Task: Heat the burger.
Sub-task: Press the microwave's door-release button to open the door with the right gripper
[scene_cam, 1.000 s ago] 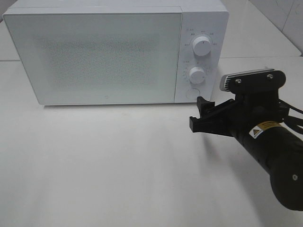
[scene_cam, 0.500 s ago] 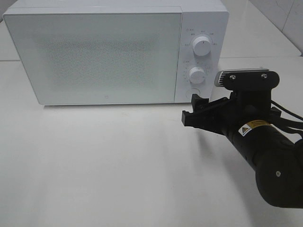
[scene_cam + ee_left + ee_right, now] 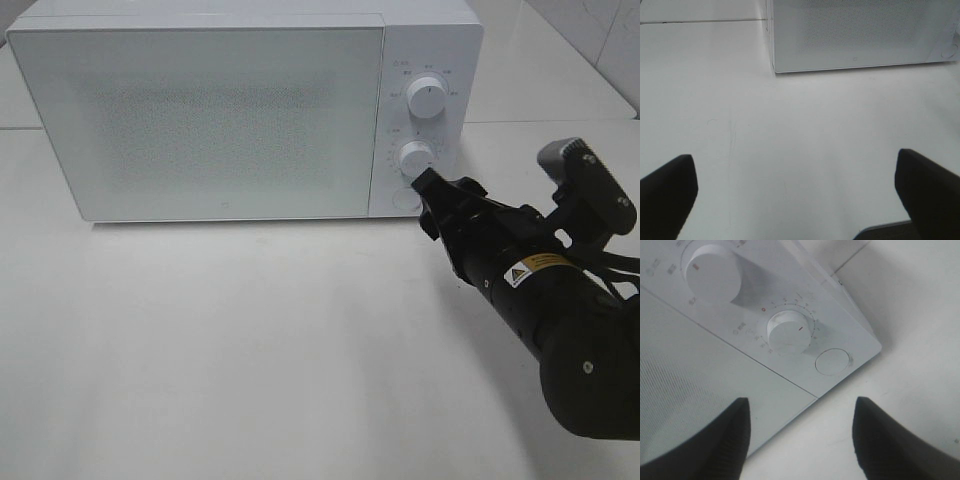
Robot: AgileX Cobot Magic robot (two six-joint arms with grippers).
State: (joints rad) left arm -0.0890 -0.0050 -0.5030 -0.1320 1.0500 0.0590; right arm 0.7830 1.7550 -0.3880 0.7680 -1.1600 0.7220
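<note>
The burger is hidden; no view shows it. A white microwave (image 3: 220, 110) stands at the back with its door shut. My right gripper (image 3: 440, 190) is rolled onto its side just in front of the control panel, below the lower knob (image 3: 416, 157) and beside the round button (image 3: 406, 197). The right wrist view has both dark fingers apart and my right gripper (image 3: 800, 415) open on nothing, with the lower knob (image 3: 788, 332) and the button (image 3: 832, 361) just ahead. My left gripper (image 3: 795, 175) is wide open over bare table, facing the microwave's (image 3: 860, 35) front lower corner.
An upper knob (image 3: 428, 97) sits above the lower one on the panel. The white table (image 3: 250, 340) spreads in front of the microwave. The right arm's black body (image 3: 570, 340) fills the lower right. A tiled wall (image 3: 600, 30) is at the far right.
My right gripper has rolled about its axis from flat to on its side and stayed near the lower knob and button. Its jaws stand somewhat narrower. The left gripper has not changed.
</note>
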